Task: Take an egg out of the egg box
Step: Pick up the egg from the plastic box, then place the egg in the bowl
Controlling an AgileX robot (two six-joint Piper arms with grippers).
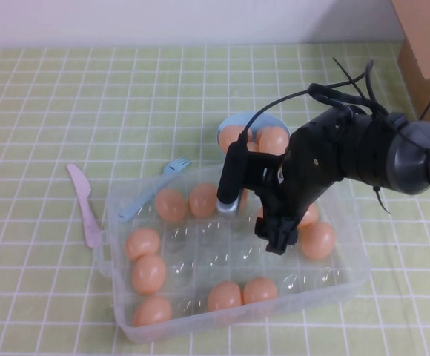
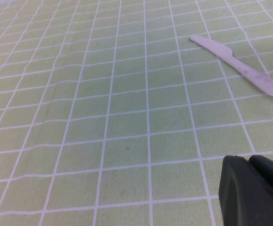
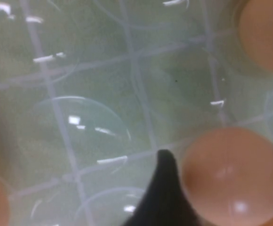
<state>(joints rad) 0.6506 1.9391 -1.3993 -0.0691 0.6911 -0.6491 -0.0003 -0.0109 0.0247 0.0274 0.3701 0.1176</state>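
The large clear plastic egg box (image 1: 126, 315) sits on the green checked surface (image 1: 44, 111), and the right gripper (image 1: 278, 239) reaches down inside it, one dark finger touching a smooth peach-orange egg (image 3: 233, 176) resting in its cell; I cannot tell how wide it stands. The left gripper (image 2: 254, 193) hovers over bare surface near a pale pink plastic knife (image 2: 240, 66), its fingers shut. Beyond the box sits a light-blue round bowl (image 1: 237, 121) holding eggs.

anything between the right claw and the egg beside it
Nothing: in the right wrist view the right claw has its fingertip right against the egg. The left claw hovers over bare tablecloth.
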